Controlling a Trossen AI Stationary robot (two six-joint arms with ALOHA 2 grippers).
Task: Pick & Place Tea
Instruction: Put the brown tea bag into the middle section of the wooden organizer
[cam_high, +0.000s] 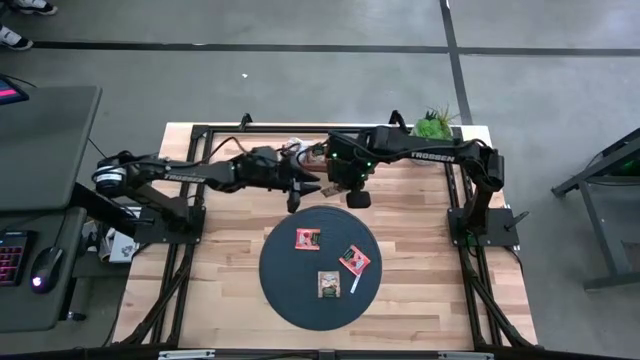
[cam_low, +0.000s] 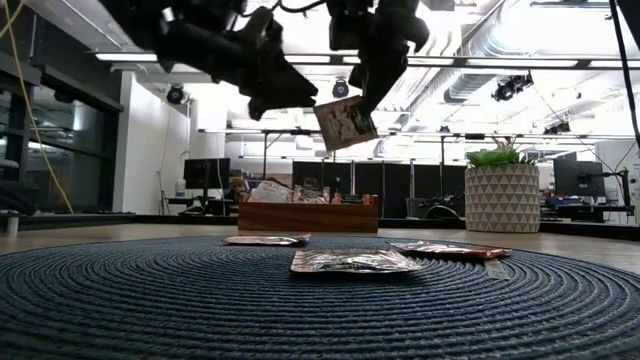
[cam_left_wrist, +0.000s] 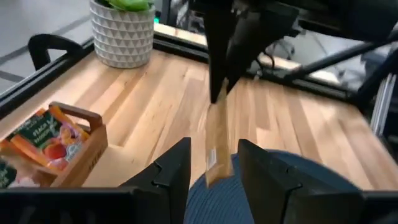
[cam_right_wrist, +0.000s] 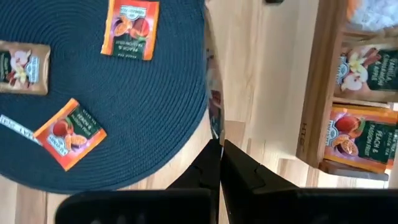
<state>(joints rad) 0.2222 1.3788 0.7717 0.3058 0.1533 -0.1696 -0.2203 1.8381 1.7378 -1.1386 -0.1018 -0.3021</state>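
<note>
A sachet (cam_low: 346, 123) is held hanging on edge, long axis vertical, pinched at its top by the clenched right gripper (cam_low: 372, 98) above the mat's (cam_high: 290, 290) far rim. The left gripper (cam_left_wrist: 212, 168) is parted just beside it, empty. Three sachets (cam_high: 307, 238) lie on the mat; the box (cam_right_wrist: 323, 87) stands behind.

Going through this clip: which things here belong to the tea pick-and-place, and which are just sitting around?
Part of the job:
- held sachet, pinched in the right gripper
- three sachets on the mat
- dark round mat
- wooden tea box
- left gripper, fingers apart, empty

Just lying about:
- potted plant
- thin white strip
</note>
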